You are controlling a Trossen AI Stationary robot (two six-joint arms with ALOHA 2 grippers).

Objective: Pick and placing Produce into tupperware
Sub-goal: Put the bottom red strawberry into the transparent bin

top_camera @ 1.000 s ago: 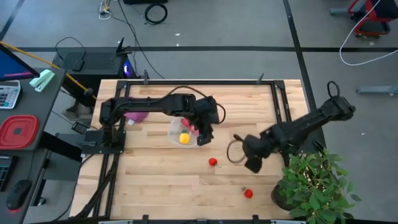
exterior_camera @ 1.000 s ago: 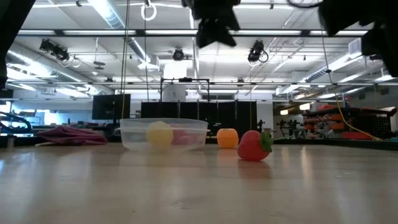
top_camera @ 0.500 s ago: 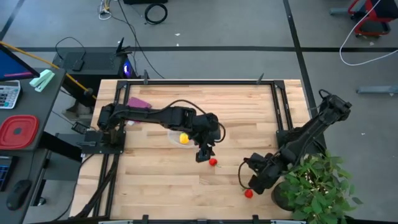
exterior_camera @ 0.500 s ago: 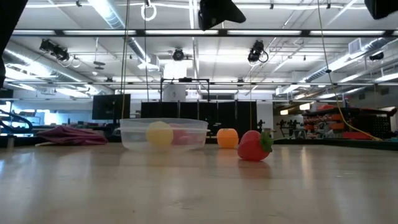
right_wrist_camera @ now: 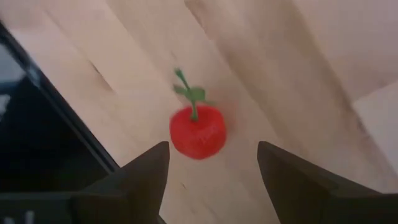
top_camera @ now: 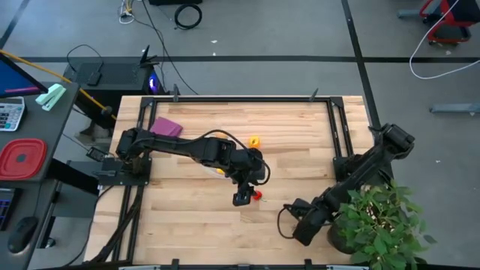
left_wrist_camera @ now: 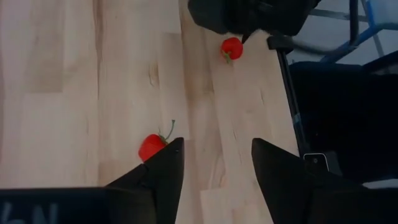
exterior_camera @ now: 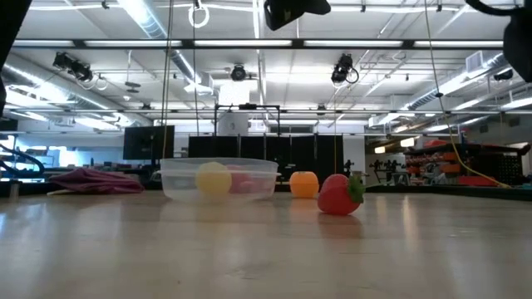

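Observation:
The round clear tupperware (exterior_camera: 218, 178) holds a yellow piece (exterior_camera: 214, 177) and a pink one; in the high view my left arm hides most of it. An orange piece (top_camera: 255, 140) lies beyond it. My left gripper (top_camera: 241, 198) hangs open just left of a red fruit (left_wrist_camera: 151, 147) that lies on the wood. My right gripper (top_camera: 298, 229) is open above a second red fruit with a green stem (right_wrist_camera: 198, 134), which rests on the table near the near edge; its fingers stand to either side without touching.
A purple cloth (top_camera: 166, 126) lies at the far left of the table. A potted plant (top_camera: 379, 221) stands at the near right corner, close to my right arm. A red lidded container (top_camera: 22, 159) sits on the side desk. Bare wood stretches along the near left.
My left gripper has moved from above the tupperware toward the near edge, uncovering the orange piece. My right gripper has swung toward the near edge and now stands over the red fruit by the plant.

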